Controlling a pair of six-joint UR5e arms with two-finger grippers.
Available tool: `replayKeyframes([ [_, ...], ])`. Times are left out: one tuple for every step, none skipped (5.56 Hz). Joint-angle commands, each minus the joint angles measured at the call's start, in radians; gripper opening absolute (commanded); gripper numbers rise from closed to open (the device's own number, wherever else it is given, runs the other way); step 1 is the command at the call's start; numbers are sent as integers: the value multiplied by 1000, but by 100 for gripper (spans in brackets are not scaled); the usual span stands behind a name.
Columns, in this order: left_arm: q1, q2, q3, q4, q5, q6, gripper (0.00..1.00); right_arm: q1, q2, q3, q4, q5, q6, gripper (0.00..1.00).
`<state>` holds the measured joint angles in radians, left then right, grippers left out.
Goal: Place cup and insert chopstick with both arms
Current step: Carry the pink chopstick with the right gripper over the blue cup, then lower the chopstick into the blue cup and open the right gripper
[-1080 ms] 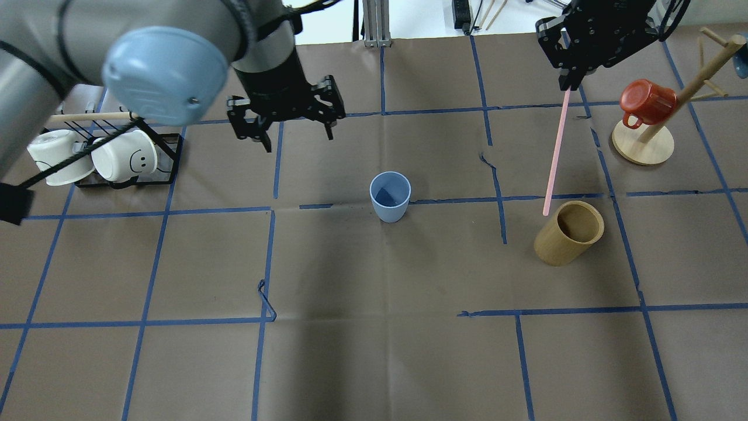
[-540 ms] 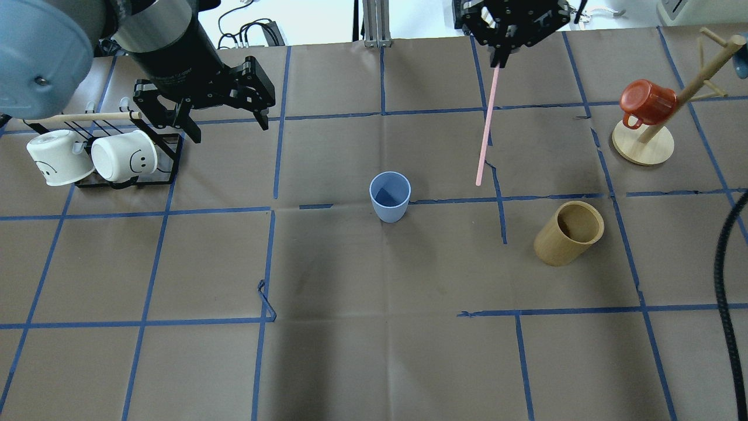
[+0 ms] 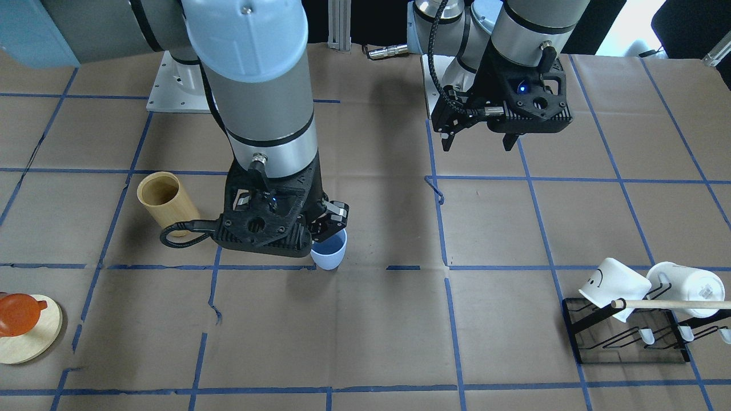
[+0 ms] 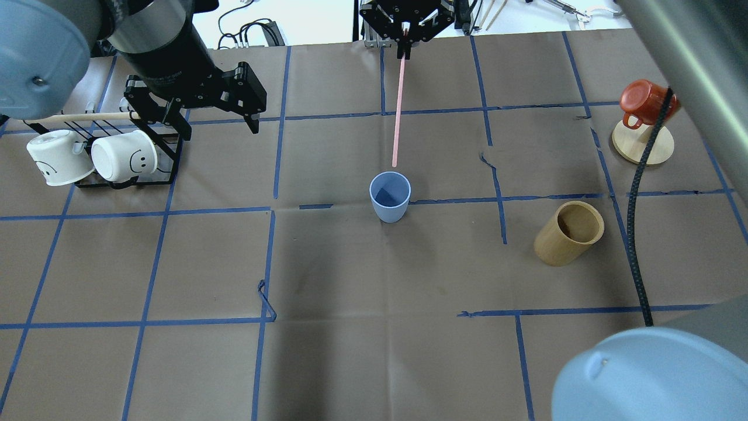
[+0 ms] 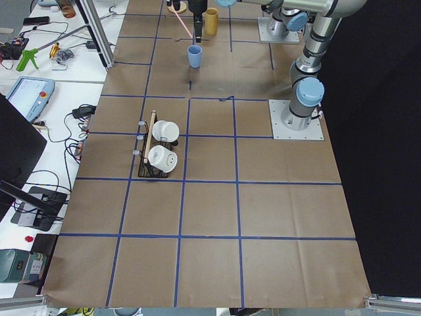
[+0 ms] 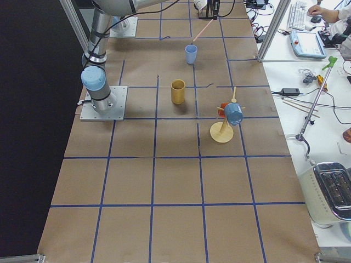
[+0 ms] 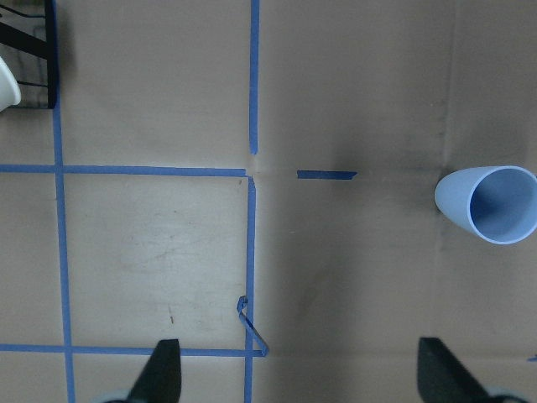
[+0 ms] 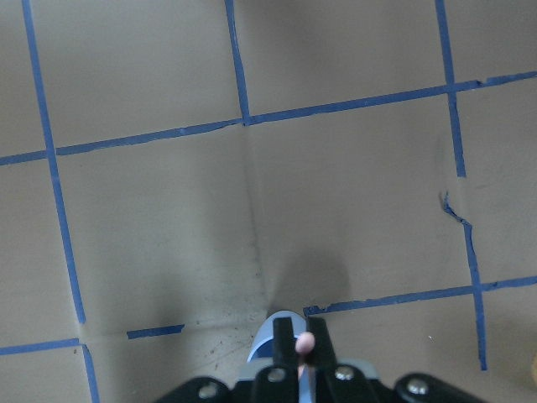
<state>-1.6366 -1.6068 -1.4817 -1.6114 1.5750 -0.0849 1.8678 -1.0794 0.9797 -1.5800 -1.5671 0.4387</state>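
The light blue cup (image 4: 390, 196) stands upright near the table's middle and also shows in the front view (image 3: 331, 255). My right gripper (image 4: 403, 51) is shut on the top of a thin pink chopstick (image 4: 398, 111), which hangs with its lower tip just above the cup's far rim. In the right wrist view the gripper (image 8: 298, 332) pinches the chopstick (image 8: 304, 342) directly over the cup (image 8: 267, 346). My left gripper (image 4: 221, 131) is open and empty, hovering left of the cup beside the mug rack. In the left wrist view the cup (image 7: 491, 204) sits far right.
A tan bamboo cylinder (image 4: 570, 232) stands right of the cup. A black rack (image 4: 125, 178) with two white mugs is at the left. A wooden mug tree (image 4: 643, 143) with a red mug (image 4: 646, 100) is at the far right. The right arm's cable (image 4: 634, 222) hangs over the right side.
My right gripper carried the chopstick leftwards, from above the bamboo cylinder to above the cup. My left gripper moved left, away from the cup and towards the mug rack.
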Motion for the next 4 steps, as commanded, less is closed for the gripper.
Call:
replayKeyframes([
  [0, 2, -2, -4, 11, 22, 99, 5, 16, 87, -64, -2, 2, 9],
  [0, 4, -2, -7, 8, 22, 99, 5, 9, 152, -115, -1, 6, 9],
  [0, 8, -2, -16, 8, 22, 99, 5, 9, 175, -126, 8, 6, 9],
  [1, 17, -8, -19, 10, 22, 99, 5, 16, 178, -124, 12, 3, 10],
])
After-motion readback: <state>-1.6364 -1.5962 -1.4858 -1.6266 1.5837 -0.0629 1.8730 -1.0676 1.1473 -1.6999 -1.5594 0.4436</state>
